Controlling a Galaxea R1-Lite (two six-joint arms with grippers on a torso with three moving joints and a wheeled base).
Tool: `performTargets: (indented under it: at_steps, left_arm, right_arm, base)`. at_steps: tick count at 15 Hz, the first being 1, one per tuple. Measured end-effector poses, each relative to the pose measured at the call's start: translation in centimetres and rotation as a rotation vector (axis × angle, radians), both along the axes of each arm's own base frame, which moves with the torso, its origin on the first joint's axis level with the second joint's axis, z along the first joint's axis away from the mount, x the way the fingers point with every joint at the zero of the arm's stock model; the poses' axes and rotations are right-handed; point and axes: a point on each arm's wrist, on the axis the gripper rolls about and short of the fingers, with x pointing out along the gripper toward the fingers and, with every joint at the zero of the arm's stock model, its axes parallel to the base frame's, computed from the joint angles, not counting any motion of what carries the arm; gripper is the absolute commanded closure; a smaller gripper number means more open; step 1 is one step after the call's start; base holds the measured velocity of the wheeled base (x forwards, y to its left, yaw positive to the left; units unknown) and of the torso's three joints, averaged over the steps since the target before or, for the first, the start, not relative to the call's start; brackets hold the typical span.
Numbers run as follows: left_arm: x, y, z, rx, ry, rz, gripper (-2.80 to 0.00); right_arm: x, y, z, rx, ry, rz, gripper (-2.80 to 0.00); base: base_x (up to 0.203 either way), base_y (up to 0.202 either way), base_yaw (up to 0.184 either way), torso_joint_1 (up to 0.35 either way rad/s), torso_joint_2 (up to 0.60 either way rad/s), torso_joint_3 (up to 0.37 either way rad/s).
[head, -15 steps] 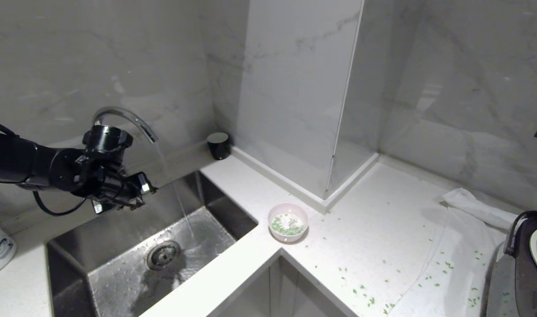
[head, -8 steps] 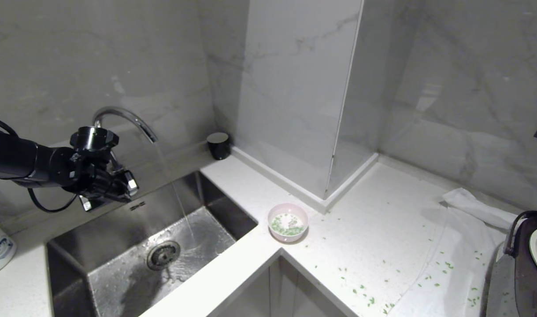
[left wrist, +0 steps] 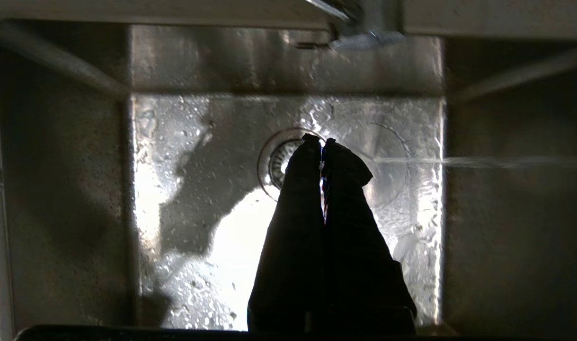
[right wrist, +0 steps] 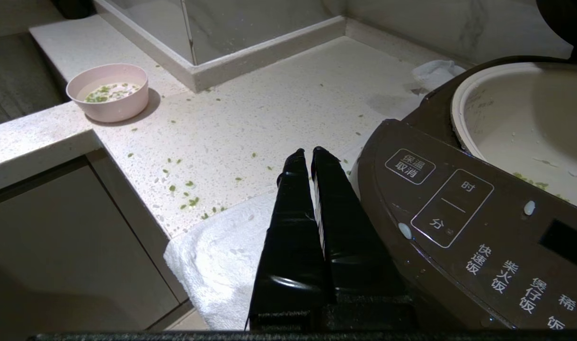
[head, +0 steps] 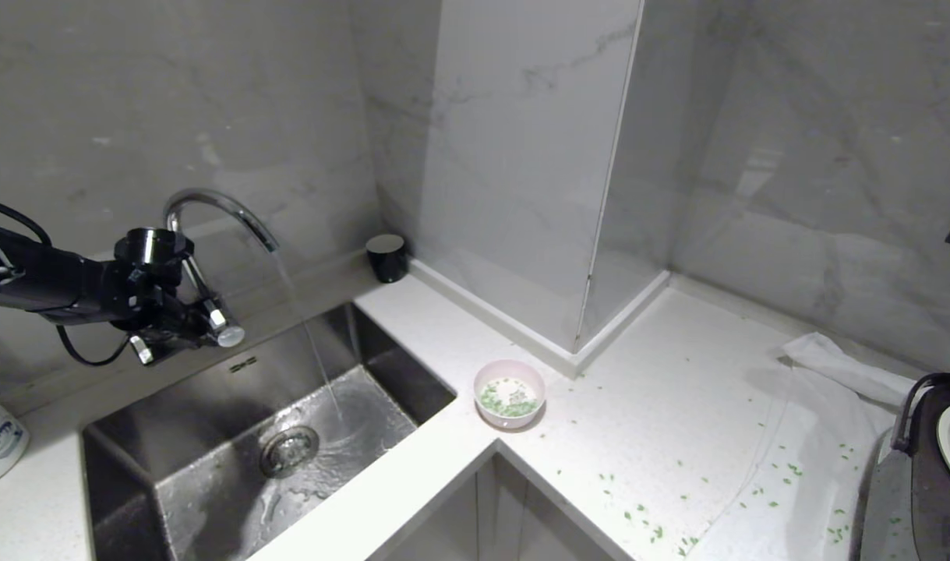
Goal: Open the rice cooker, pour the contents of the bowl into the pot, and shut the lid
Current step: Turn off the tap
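Right gripper (right wrist: 307, 152) nearest, fingers pressed together, empty, over the white towel (right wrist: 217, 255) just beside the rice cooker (right wrist: 458, 208). Cooker at the table's right end, lid up, off-white pot (right wrist: 515, 118) exposed with a few green bits inside. Green bits scattered on the table (head: 662, 374). Pink bowl (head: 510, 393) with green contents (head: 509, 397) farther off, near the sink (head: 210, 483) corner. Left gripper (left wrist: 321, 142) closed, empty, above the sink by the faucet (head: 217, 206), water running.
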Motion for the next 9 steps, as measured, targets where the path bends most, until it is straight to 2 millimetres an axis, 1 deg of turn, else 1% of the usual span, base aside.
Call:
performTargets:
  at_steps: [5,9]
  left_arm:
    - [1.0,2.5,-1.6,-0.006,0.02,0.049,0.0]
    - [1.9,3.6,-1.8,-0.008,-0.007,0.073,0.0]
  right_arm:
    - [0.0,0.0,0.0,0.0,0.0,0.0,0.0]
    - [0.0,0.0,0.0,0.0,0.0,0.0,0.0]
  base:
    - [0.0,0.0,0.0,0.0,0.0,0.0]
    - [0.0,0.0,0.0,0.0,0.0,0.0]
